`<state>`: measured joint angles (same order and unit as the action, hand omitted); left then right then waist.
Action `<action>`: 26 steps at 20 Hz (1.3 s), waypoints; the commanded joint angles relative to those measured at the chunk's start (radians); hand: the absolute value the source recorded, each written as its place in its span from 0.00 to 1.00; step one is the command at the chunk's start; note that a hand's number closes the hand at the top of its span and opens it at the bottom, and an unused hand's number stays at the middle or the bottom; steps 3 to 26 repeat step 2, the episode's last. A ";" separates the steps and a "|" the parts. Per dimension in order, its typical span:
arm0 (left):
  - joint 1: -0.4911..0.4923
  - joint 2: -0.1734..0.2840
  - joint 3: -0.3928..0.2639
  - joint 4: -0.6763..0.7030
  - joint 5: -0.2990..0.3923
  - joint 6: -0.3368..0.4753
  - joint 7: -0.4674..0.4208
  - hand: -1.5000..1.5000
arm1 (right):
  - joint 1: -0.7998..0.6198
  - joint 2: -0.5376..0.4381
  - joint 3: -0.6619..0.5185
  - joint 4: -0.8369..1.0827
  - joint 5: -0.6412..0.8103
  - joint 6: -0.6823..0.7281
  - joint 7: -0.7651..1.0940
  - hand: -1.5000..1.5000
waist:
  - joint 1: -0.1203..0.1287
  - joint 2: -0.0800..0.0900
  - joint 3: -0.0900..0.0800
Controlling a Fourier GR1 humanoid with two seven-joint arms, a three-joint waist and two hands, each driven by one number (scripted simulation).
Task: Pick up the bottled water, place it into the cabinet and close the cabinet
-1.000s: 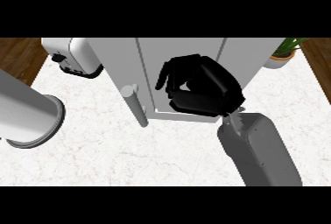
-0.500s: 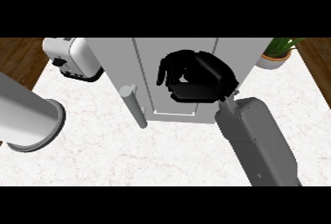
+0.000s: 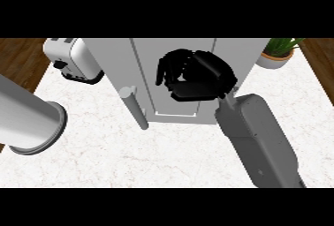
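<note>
While looking steeply down at white marble counter (image 3: 163, 154), we are seeing right hand (image 3: 195, 77) lying against grey cabinet (image 3: 176, 57) front, fingers curled inward; what they are holding, if anything, we cannot tell. Bottled water is not showing anywhere. Cabinet handle (image 3: 135, 107) is sticking out at door's left edge, left of hand. White cylindrical object is standing at left edge, its base rimmed in grey. Toaster (image 3: 72, 59) is standing just beside cabinet's left; potted plant (image 3: 279, 52) is sitting at right.
</note>
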<state>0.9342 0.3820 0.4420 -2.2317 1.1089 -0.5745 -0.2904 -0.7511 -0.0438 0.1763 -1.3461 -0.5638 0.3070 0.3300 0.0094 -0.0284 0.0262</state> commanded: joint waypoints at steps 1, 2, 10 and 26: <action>0.006 -0.003 0.012 0.015 0.008 -0.039 0.015 0.00 | -0.161 0.042 -0.013 0.127 -0.015 -0.105 0.010 1.00 | 0.039 0.031 -0.027; -0.028 0.002 0.004 0.007 0.001 0.003 0.022 0.00 | -0.141 0.042 -0.024 0.177 -0.006 -0.047 -0.039 1.00 | 0.039 0.040 -0.026; -0.028 0.002 0.004 0.007 0.001 0.003 0.022 0.00 | -0.141 0.042 -0.024 0.177 -0.006 -0.047 -0.039 1.00 | 0.039 0.040 -0.026; -0.028 0.002 0.004 0.007 0.001 0.003 0.022 0.00 | -0.141 0.042 -0.024 0.177 -0.006 -0.047 -0.039 1.00 | 0.039 0.040 -0.026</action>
